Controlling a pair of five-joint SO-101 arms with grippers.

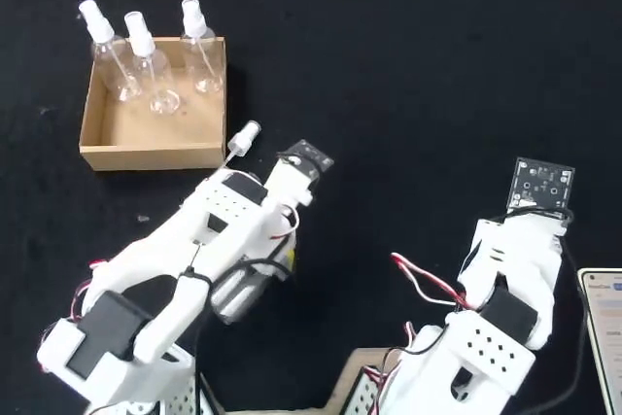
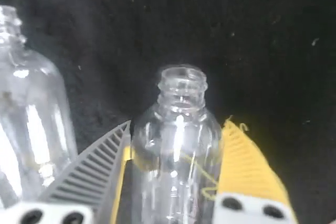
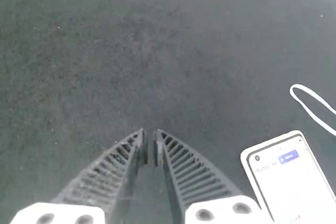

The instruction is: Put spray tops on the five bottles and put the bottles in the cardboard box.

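Bottle (image 2: 176, 153) clear plastic, uncapped | left gripper (image 2: 178, 127) closing on it | right gripper (image 3: 150, 136) pressed together

Ahead of the left pincer (image 2: 177, 125), which is closing on an uncapped bottle (image 2: 176, 150), a loose spray top (image 1: 244, 137) lies by the near corner of the cardboard box (image 1: 151, 155), whose far side three capped bottles (image 1: 146, 65) fill, the near half open; a second bottle (image 2: 26, 119) stands just beside.

Three capped clear bottles (image 1: 151, 73) stand in the cardboard box (image 1: 151, 155); a loose spray top (image 1: 245, 136) lies just outside; an uncapped bottle (image 2: 176, 145) sits beside a second bottle (image 2: 26, 114).
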